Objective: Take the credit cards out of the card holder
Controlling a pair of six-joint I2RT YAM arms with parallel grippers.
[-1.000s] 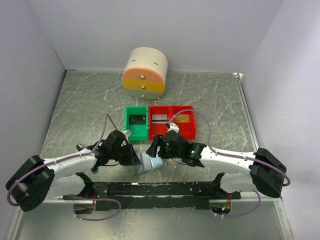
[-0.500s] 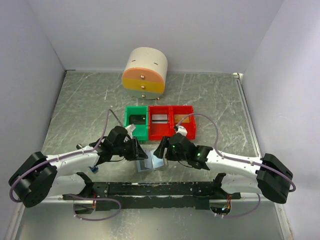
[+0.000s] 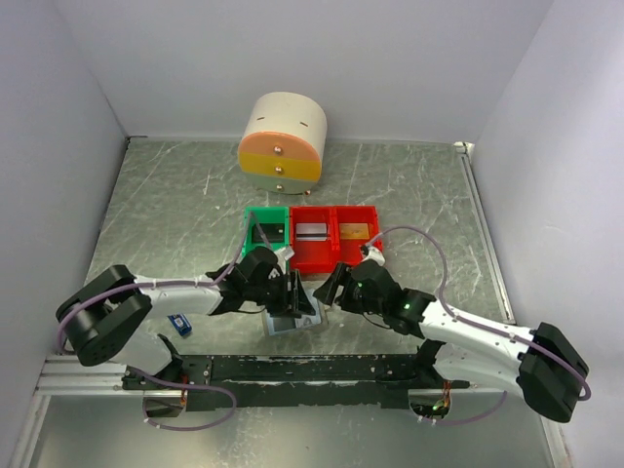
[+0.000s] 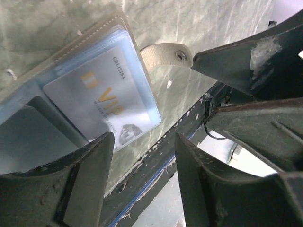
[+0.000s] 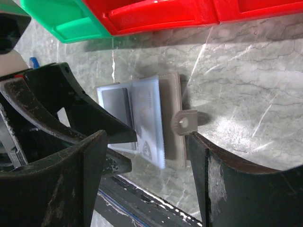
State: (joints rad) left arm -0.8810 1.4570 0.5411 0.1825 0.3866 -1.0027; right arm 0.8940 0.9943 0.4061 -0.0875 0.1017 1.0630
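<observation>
Both tools have slid right since a second ago. Holder (image 3: 291,322) lies open on the surface (image 3: 175,195) beside the rail (image 3: 312,369), a silver card (image 4: 102,101) in its clear pocket. I see left tool (image 4: 144,142) and right tool (image 5: 147,142) both spread above it, gripping nothing.

We see the bench (image 5: 246,109) as glossy and marbled. The card holder (image 5: 173,127) looks matt, stitched and leathery, with a shiny metal snap (image 4: 180,56). The credit card (image 4: 102,101) is sleek plastic under clear sleeves. The left pincer (image 4: 144,142) is scuffed matt black.
</observation>
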